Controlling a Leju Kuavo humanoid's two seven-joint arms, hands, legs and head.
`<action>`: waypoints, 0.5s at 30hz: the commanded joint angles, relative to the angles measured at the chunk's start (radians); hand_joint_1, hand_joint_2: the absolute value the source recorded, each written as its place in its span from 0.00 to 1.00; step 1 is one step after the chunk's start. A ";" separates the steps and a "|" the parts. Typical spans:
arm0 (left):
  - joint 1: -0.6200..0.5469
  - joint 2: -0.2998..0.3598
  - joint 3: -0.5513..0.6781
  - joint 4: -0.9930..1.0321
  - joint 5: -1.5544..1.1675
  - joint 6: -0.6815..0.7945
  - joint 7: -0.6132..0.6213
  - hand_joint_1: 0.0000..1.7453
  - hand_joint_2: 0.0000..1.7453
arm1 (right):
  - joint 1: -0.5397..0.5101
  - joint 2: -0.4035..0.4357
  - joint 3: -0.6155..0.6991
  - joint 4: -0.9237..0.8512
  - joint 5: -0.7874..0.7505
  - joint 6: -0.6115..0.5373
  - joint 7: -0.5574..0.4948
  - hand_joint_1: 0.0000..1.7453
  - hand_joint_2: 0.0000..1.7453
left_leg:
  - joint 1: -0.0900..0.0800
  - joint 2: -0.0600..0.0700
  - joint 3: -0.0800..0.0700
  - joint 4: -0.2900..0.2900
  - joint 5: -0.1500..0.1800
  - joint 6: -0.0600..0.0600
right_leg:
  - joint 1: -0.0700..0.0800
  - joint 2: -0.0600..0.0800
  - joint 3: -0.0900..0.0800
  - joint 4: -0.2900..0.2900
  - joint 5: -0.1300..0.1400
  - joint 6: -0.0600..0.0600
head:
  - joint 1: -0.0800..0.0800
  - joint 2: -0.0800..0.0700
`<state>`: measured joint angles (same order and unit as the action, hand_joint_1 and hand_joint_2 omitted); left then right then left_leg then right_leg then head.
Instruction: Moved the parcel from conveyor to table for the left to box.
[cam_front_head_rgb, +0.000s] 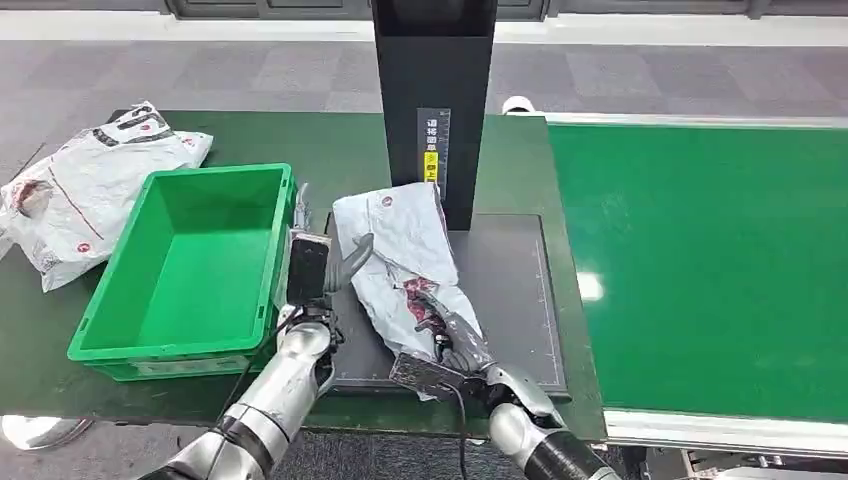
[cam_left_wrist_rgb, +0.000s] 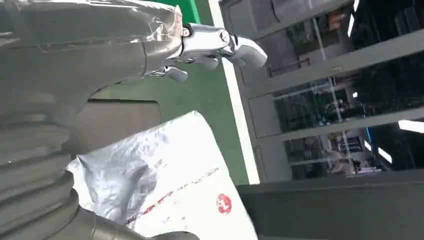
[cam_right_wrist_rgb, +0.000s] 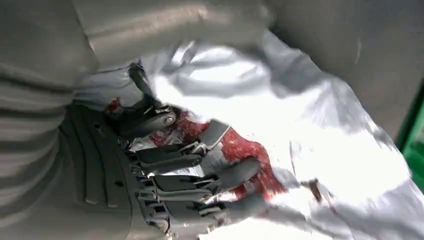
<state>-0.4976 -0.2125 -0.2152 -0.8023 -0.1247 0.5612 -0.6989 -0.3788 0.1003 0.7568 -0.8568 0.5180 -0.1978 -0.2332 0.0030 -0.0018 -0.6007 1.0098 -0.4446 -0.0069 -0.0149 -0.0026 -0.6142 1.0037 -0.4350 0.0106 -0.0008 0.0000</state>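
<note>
The right hand (cam_front_head_rgb: 452, 340) holds the white parcel (cam_front_head_rgb: 400, 255) on the dark mat (cam_front_head_rgb: 510, 290), near its front edge. The left hand (cam_front_head_rgb: 335, 265) is open, just beside the parcel.

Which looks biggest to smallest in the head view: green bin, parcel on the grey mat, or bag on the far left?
1. Green bin, clearly largest.
2. Bag on the far left and parcel under the right hand look alike; no ranking.

head: high, looking down – table (cam_front_head_rgb: 520, 290) | wrists: close, turned – all share parcel (cam_front_head_rgb: 405, 265)
</note>
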 joint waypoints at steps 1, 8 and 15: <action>-0.018 0.039 -0.097 0.109 -0.052 0.007 0.001 0.00 1.00 | 0.111 -0.036 -0.249 -0.201 -0.189 -0.301 -0.239 0.00 1.00 | 0.000 -0.002 0.002 -0.001 0.000 0.000 | 0.000 -0.002 0.003 -0.001 -0.001 0.000 | 0.000 0.000; -0.077 0.034 -0.149 0.258 -0.123 -0.100 0.055 0.00 1.00 | 0.080 -0.002 -0.343 -0.142 -0.290 -0.356 -0.355 0.00 1.00 | 0.000 0.000 0.003 -0.001 -0.001 0.000 | 0.000 0.000 0.003 -0.001 0.000 -0.001 | 0.000 0.000; -0.089 0.044 -0.282 0.357 -0.298 -0.196 0.143 0.00 1.00 | 0.044 0.006 -0.438 -0.087 -0.413 -0.336 -0.419 0.00 1.00 | 0.000 0.000 0.002 -0.001 -0.001 0.000 | 0.000 0.000 0.002 -0.001 0.000 0.000 | 0.000 0.000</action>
<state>-0.5212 -0.1984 -0.3223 -0.6375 -0.2971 0.4453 -0.6291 -0.2861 0.0900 0.4689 -1.0216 0.1698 -0.5497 -0.6225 0.0027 -0.0011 -0.6008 1.0098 -0.4455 -0.0069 -0.0153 -0.0018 -0.6147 1.0035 -0.4348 0.0106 -0.0008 0.0000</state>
